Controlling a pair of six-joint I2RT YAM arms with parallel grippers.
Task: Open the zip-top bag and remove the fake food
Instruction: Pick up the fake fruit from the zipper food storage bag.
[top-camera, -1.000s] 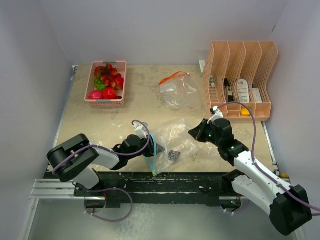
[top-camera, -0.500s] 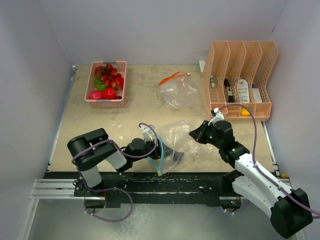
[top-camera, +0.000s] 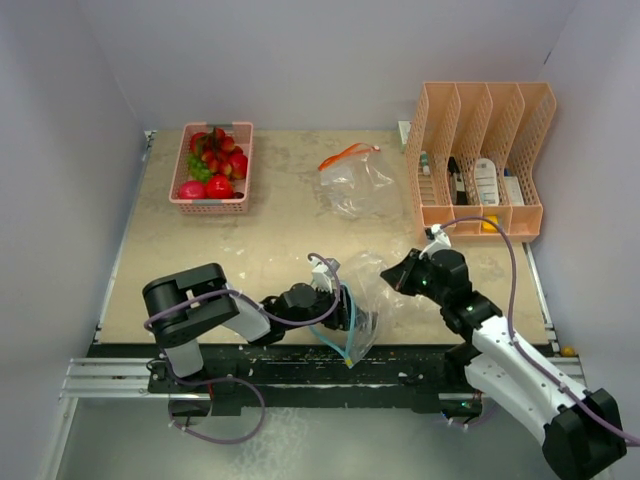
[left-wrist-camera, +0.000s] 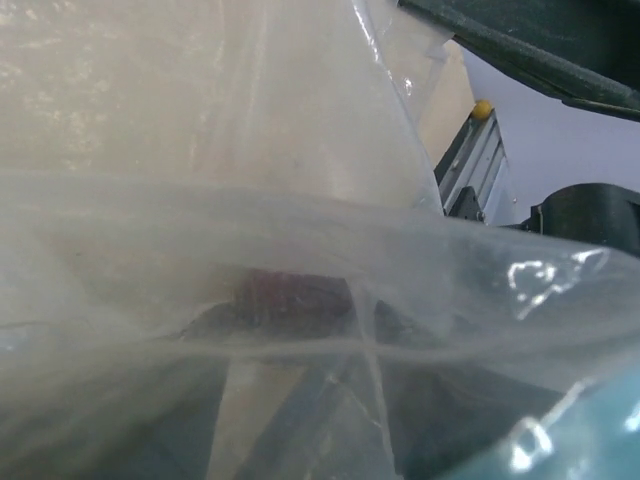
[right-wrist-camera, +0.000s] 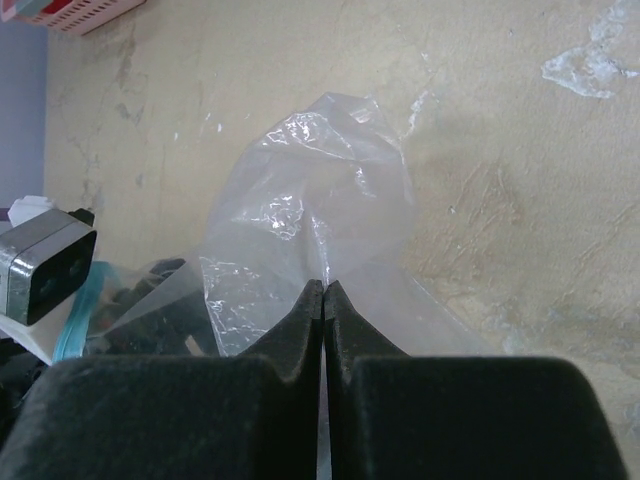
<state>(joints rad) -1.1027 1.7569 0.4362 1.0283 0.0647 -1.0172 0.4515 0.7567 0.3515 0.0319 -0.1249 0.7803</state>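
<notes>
The clear zip-top bag (top-camera: 368, 285) with a blue zip strip lies crumpled near the table's front edge. My right gripper (top-camera: 398, 272) is shut, pinching the bag's far end; its tips (right-wrist-camera: 323, 285) clamp the plastic (right-wrist-camera: 300, 200). My left gripper (top-camera: 338, 300) is pushed into the bag's mouth by the blue strip. Plastic (left-wrist-camera: 250, 130) drapes over the left wrist camera. Through it the fingers look spread, with a dark reddish piece of fake food (left-wrist-camera: 295, 293) ahead of them. A dark piece (top-camera: 366, 322) shows inside the bag from above.
A pink basket (top-camera: 240, 178) holding red and green fake food stands at the back left. A second clear bag (top-camera: 352, 185) with an orange zip lies at the back centre. A peach file organizer (top-camera: 480, 150) stands at the back right.
My left arm has swung right along the front edge and pushed into the bag; the blue zip strip shifted right with it. My right gripper kept its pinch and drifted slightly toward the front.
</notes>
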